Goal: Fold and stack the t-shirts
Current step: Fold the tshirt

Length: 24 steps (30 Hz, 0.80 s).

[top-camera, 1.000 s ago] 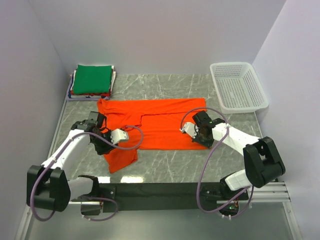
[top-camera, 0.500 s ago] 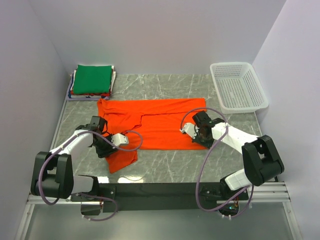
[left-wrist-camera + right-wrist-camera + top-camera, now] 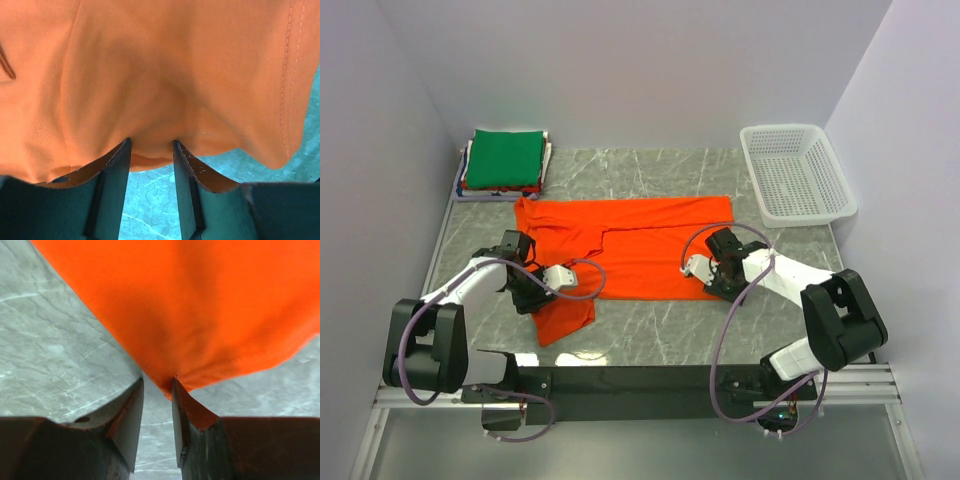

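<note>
The orange t-shirt [image 3: 650, 240] lies spread across the marble table [image 3: 660, 335]. The folded t-shirts [image 3: 505, 158] are stacked at the far left (green on top). The left gripper [image 3: 150, 150] stands half apart with the shirt's hem bulging between its tips; I cannot tell whether it clamps. The right gripper [image 3: 157, 385] is narrowly parted, a shirt corner at its tips.
</note>
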Each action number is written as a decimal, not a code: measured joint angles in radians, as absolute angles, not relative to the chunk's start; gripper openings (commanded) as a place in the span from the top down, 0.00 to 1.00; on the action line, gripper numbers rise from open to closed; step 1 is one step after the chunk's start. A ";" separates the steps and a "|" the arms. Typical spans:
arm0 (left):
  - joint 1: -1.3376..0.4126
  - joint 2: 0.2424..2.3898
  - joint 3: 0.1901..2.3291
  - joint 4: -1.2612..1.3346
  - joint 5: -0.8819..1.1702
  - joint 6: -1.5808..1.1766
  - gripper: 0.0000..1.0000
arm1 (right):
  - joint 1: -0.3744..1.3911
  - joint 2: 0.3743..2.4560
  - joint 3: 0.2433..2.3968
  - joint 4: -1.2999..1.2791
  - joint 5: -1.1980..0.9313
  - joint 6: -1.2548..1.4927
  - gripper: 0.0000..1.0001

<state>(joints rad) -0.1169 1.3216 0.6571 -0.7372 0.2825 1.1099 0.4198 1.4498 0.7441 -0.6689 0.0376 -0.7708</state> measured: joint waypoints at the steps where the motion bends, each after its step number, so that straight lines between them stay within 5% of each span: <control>1: -0.117 1.323 0.658 -0.737 0.282 1.110 0.55 | 0.420 1.459 0.735 -0.664 0.047 -0.779 0.66; 6: -0.117 1.333 0.664 -0.732 0.282 1.110 0.71 | 0.422 1.456 0.719 -0.646 0.068 -0.789 0.90; 7: -0.116 1.336 0.666 -0.730 0.283 1.111 0.84 | 0.422 1.456 0.717 -0.642 0.074 -0.788 0.99; 10: -0.116 1.335 0.668 -0.725 0.284 1.114 0.99 | 0.422 1.453 0.714 -0.633 0.089 -0.787 1.00; 24: -0.077 1.172 0.691 -0.914 0.335 1.125 0.99 | 0.395 1.295 0.701 -0.694 0.078 -0.797 1.00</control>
<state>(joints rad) -0.0772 1.1725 0.6914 -0.9142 0.3347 1.1252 0.3950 1.2949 0.7010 -0.6937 0.0780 -0.7971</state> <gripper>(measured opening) 0.019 0.008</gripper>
